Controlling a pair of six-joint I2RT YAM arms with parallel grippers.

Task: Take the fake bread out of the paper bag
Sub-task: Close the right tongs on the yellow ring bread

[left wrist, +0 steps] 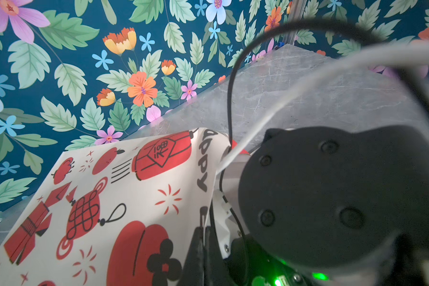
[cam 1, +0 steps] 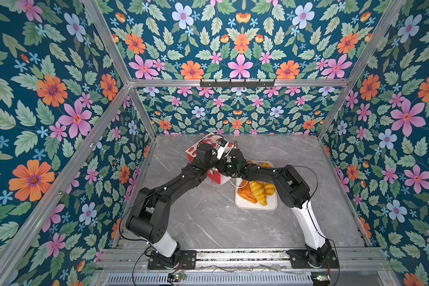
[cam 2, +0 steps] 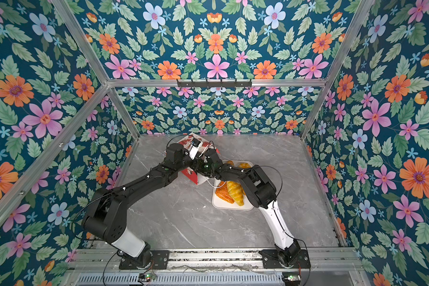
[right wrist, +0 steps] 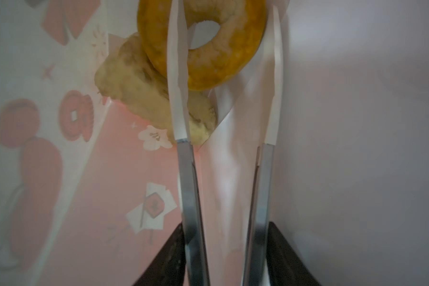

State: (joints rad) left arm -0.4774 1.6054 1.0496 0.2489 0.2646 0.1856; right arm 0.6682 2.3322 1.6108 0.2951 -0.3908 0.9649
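The left tool (left wrist: pixel 203 245) is shut and, as far as the dim corner of its wrist view allows, clamped on the rim of the bag (left wrist: pixel 104 198), which sits toward the back of the worktop (cam 1: pixel 208 222). The right tool (right wrist: pixel 224 27) is down inside the bag with its fingers apart, one crossing the ring (right wrist: pixel 208 69) and one at the ring's outer edge; nothing is gripped. We expect three faults: the glossy ring slides off the thin fingers on closing; a finger pinches the paper fold beside it and drags the bag; the lift pulls the rim from the left tool. Only the right wrist view shows the ring and a second piece (right wrist: pixel 134 96) beneath it. In both top views the arms hide the bag's mouth, but they alone show the tray (cam 1: pixel 270 204) with the croissant (cam 1: pixel 258 192) just beside the bag.
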